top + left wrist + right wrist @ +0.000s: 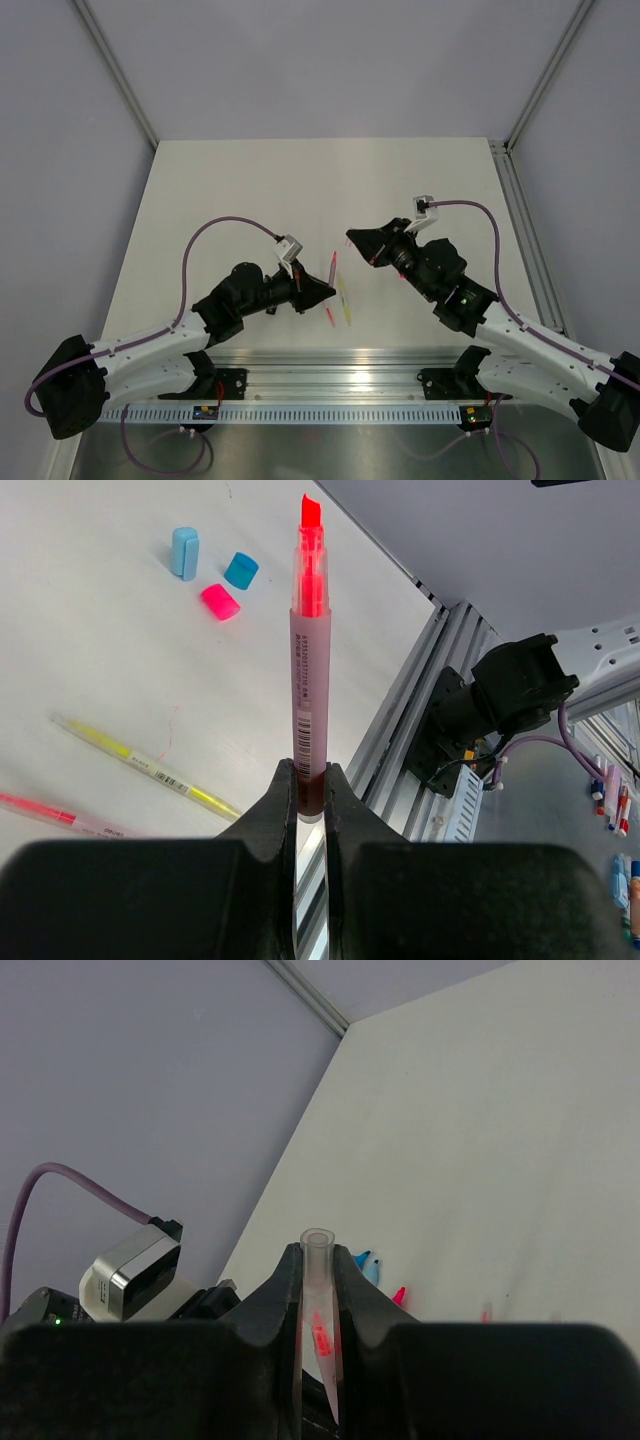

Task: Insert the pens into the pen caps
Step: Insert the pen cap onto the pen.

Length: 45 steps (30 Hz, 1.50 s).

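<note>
My left gripper is shut on the lower end of a red-pink pen, whose bare neon tip points away from the camera. In the top view this pen sticks out of the left gripper toward the right gripper, with a gap between them. My right gripper is shut on a clear tubular pen cap with its open end facing outward. Three small pen caps lie on the table: light blue, blue and pink.
A yellow pen and a pink pen lie on the table by the left gripper; both show in the top view as yellow pen and pink pen. The metal rail runs along the near edge.
</note>
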### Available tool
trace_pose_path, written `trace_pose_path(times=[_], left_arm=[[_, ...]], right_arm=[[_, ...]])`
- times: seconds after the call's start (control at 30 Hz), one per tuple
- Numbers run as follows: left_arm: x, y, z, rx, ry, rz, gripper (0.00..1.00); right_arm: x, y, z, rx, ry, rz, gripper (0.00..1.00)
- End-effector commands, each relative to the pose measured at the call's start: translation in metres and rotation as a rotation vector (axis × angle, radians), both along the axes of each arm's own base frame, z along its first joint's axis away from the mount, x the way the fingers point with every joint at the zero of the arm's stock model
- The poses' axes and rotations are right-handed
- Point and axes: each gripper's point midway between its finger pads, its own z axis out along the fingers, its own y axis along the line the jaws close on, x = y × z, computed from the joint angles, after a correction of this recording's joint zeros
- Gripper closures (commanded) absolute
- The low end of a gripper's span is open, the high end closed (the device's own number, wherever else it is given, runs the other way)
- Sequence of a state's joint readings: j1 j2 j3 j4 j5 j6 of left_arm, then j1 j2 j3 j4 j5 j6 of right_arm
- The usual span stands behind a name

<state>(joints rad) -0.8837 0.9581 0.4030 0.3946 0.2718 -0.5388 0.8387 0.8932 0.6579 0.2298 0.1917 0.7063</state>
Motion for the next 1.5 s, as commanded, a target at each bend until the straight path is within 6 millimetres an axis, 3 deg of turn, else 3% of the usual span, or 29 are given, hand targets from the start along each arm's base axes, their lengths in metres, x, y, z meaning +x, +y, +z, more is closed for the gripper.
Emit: trace_pose_path(times=[0.0,0.37,0.97,1.47], left_arm=[[0.006,-0.002,0.011,-0.031,-0.062,0.007,1.00],[0.006,-0.002,0.010,-0.027,-0.059,0.009,1.00],[0.007,-0.002,0.010,-0.023,-0.065,0.016,1.00],[0.009,0.000,0.010,-0.021,-0.067,0.028,1.00]], right_arm=[[0.001,0.008,0.027,0.039,-0.086,0.005,1.00],[-0.001,0.031,0.018,-0.053,-0.094,0.035,1.00],[0.004,0.026,0.002,-0.125,-0.083,-0.001,1.00],[-0.004,0.032,-0.012,-0.145,-0.061,0.044,1.00]])
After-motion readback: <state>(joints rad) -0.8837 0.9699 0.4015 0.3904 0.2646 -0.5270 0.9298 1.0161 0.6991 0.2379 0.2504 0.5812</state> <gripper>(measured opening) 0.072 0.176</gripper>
